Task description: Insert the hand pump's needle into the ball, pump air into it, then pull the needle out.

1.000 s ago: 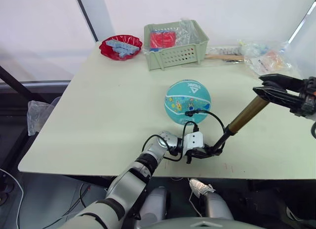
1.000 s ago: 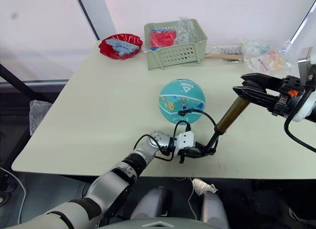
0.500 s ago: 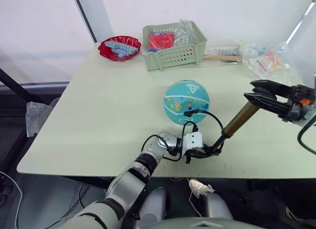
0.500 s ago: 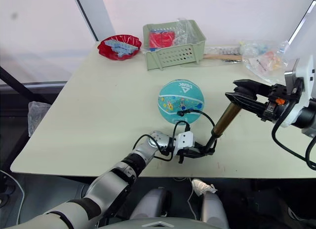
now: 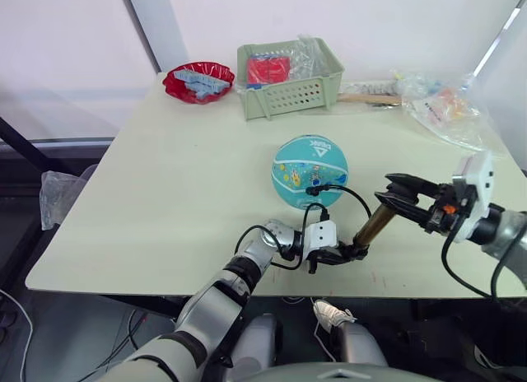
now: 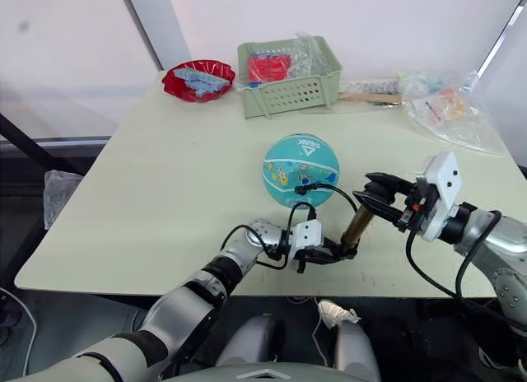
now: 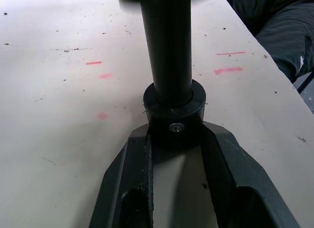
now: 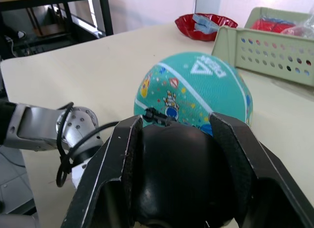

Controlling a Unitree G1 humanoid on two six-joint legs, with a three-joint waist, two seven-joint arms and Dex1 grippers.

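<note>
Pump: hand pump (image 5: 375,225) stood tilted near table (image 5: 165,176) front edge, beside ball (image 5: 310,170).
Left gripper (image 5: 336,256): fingers clamped on pump's black base.
Right gripper (image 5: 399,197): fingers closed around T-handle.
Needle: fitting (image 5: 314,189) seated in ball's side.
Handling: barrel rigid, likely slick; grip the ends. Hose (image 5: 354,196) floppy.
</note>
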